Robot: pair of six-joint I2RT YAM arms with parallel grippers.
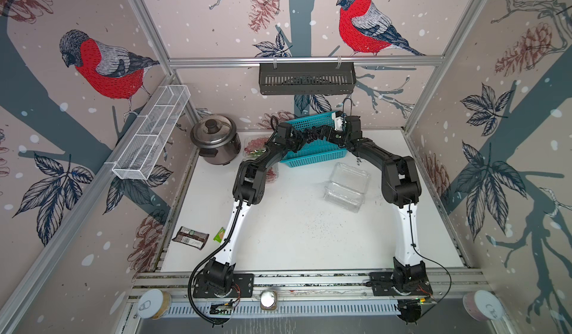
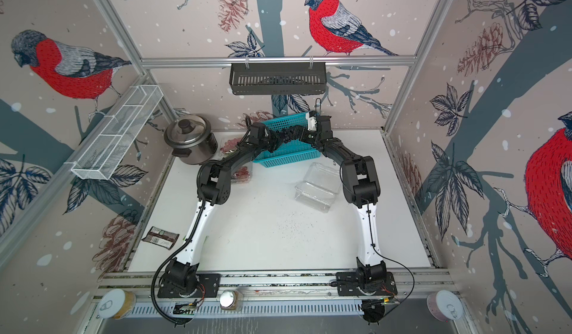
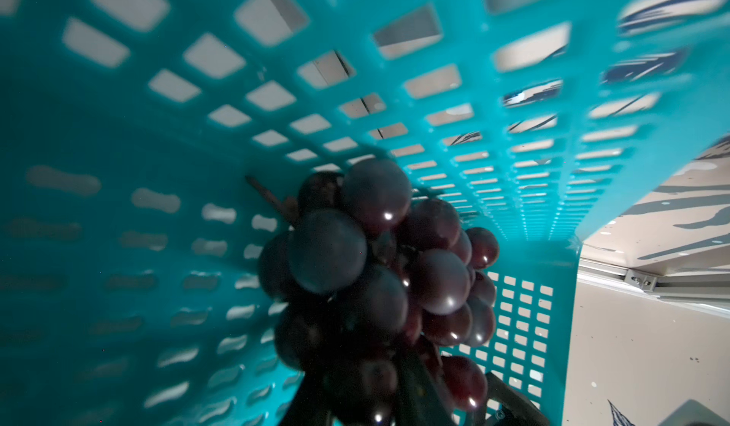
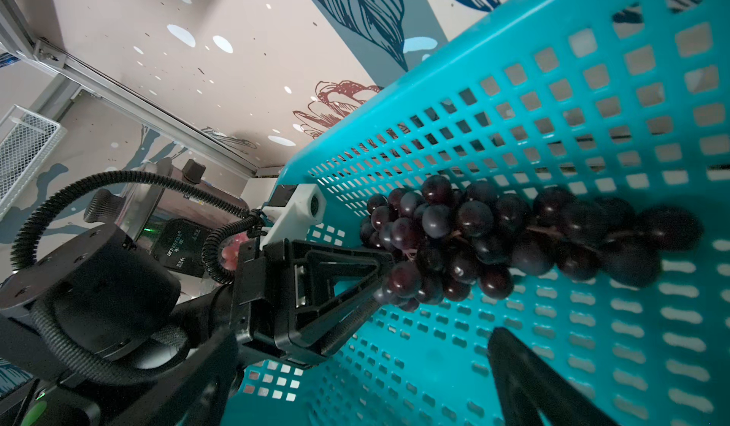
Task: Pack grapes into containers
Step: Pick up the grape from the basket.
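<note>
End-grape pinch may tear loose on lifting.
Your left gripper (image 4: 385, 282), nearly closed, nips the near end of the dark purple-black grape bunch (image 4: 493, 238) lying in the teal perforated plastic basket (image 4: 592, 88); right gripper (image 1: 323, 132) gapes empty opposite.

Dark purple grapes (image 4: 493, 242) lie in the teal basket (image 4: 572, 5); an open clear container (image 1: 345, 187) stands empty.

We look down on a white table (image 1: 294, 239) boxed in by walls (image 1: 216, 23) papered with red-breasted bullfinches (image 1: 362, 23), pine cones and branches, framed in aluminium rails (image 1: 216, 60). A black slotted shelf (image 1: 306, 80) hangs from the back rail. A white wire rack (image 1: 151, 132) runs along the side wall.
</note>
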